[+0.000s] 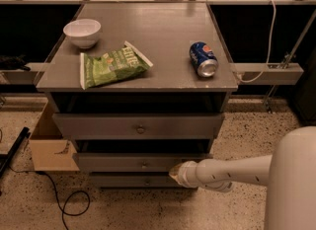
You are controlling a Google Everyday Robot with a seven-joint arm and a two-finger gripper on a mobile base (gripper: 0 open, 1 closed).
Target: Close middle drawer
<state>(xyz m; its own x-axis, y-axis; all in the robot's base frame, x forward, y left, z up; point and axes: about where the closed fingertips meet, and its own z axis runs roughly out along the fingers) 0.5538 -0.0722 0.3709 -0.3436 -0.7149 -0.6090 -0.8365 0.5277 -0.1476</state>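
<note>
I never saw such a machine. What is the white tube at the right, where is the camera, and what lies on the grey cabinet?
The white tube is the robot's arm, reaching in from the right. Its tip is the gripper, the robot's hand, at the front of the middle drawer, which stands slightly open. Whether it grips anything is not visible. The camera looks down from the front. On the cabinet top lie a white bowl, a green snack bag and a blue can on its side.
</note>
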